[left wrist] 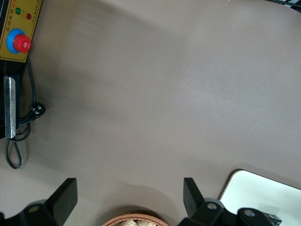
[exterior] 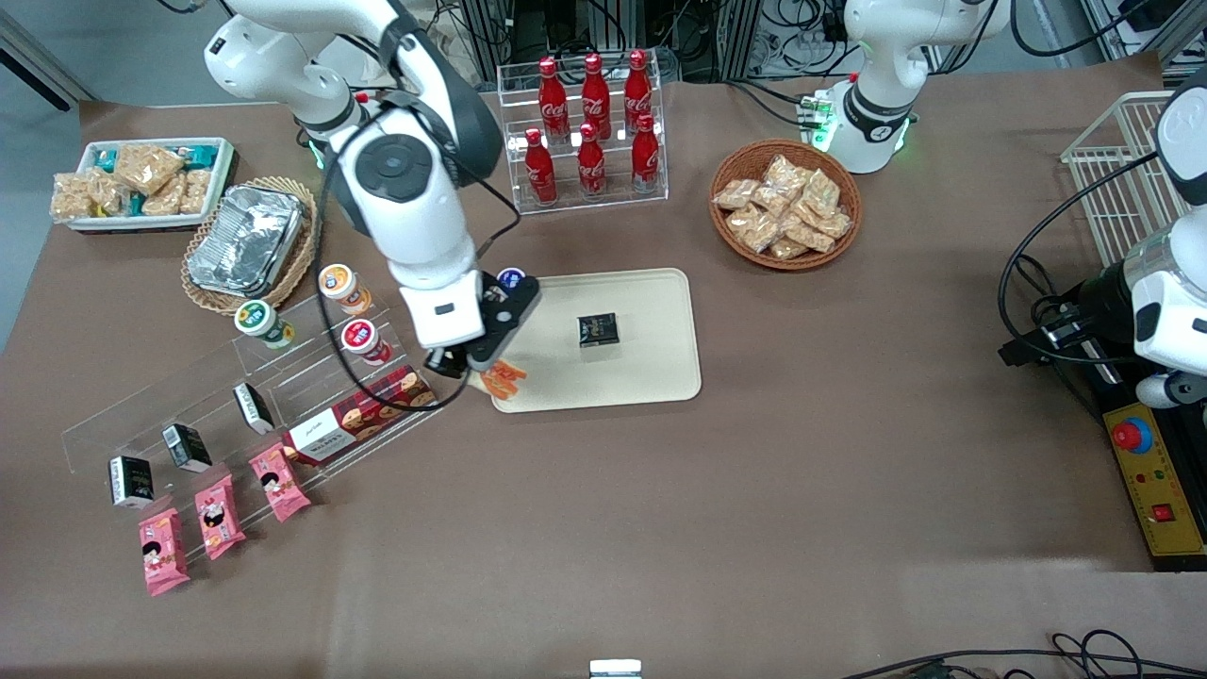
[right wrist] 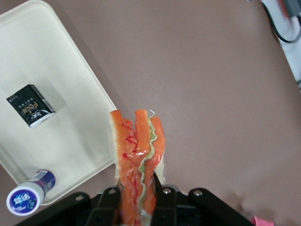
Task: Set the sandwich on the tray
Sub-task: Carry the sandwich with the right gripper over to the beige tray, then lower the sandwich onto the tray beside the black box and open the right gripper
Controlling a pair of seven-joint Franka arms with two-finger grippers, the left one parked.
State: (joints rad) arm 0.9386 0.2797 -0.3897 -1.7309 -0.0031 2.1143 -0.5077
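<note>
- Two items already sit on the tray: a small black packet near its middle and a blue-capped cup at the corner nearest the working arm.
- In the front view, left of frame centre, the gripper hangs over the tray's near corner at the working arm's end, fingers clenched on the sandwich.
- The wrist view shows the sandwich pinched by one end between the fingers, with the filling edge turned to the camera. My guess is that gripping the narrow end keeps the wrap from slipping and leaves the long side free to lie down flat.
- In that view the sandwich lies just at the tray's rim, part of it over the brown tabletop, so it does not look fully over the tray yet.
- Bare tray between the black packet and the cup looks like the sensible landing spot, since letting go here might leave the sandwich across the rim.
- Shelves of snacks stand just beside the arm, so any shift probably should go toward the tray's middle.
</note>
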